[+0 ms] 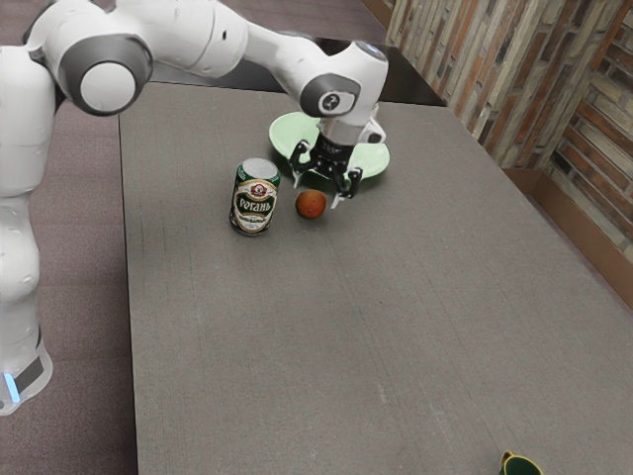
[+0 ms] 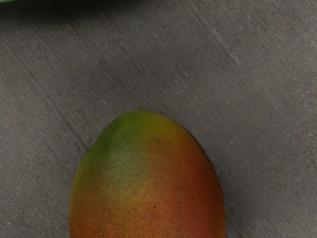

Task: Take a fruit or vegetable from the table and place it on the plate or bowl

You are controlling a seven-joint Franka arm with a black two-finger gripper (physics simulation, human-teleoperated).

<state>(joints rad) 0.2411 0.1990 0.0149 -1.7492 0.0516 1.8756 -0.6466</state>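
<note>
A red-orange mango (image 1: 311,204) with a green patch lies on the grey table (image 1: 346,327), just to the exterior view's right of a green can. My black gripper (image 1: 323,187) hangs right above the mango with its fingers spread, open, not touching the fruit. A light green bowl (image 1: 287,133) sits directly behind the gripper. In the wrist view the mango (image 2: 148,183) lies close under my hand on the bare table, and the bowl's rim (image 2: 10,1) peeks in at the corner.
A green-labelled can (image 1: 254,197) stands upright close beside the mango. A small green and yellow object (image 1: 518,464) lies at the table's near right edge. A brick wall (image 1: 524,69) runs along the far right.
</note>
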